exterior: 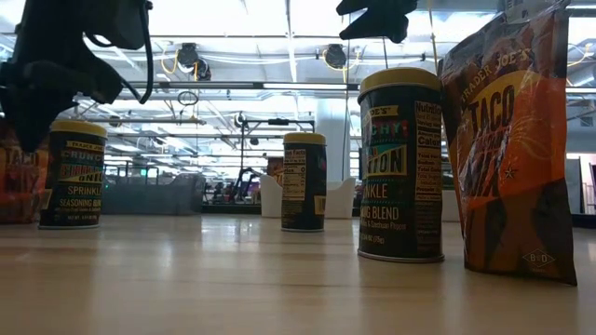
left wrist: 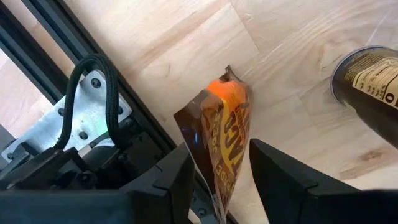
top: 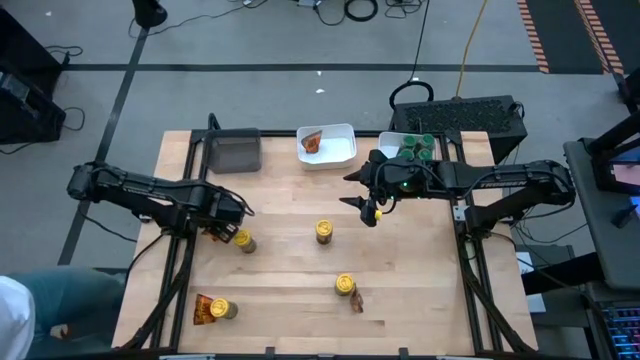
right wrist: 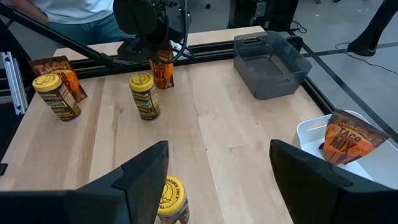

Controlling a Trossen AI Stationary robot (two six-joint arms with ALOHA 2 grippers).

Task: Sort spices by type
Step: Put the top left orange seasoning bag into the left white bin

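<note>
left hand (left wrist: 214, 180) closing on foil packet (left wrist: 225, 134), lower edge hidden between fingers | right hand (right wrist: 217, 180) wide above counter (top: 290, 230) | green jars (top: 417, 148) partly hidden

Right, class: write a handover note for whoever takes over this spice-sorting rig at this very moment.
Left gripper: closing on a foil packet near the table's left edge.
Right gripper: open, hovering high behind a yellow-lidded jar mid-table.
Done: green-lidded jars in the right white tray; one packet in the middle white tray.
Left: that jar, three other yellow jars, two loose packets and the one about to be gripped. The grey tray has none yet.
</note>
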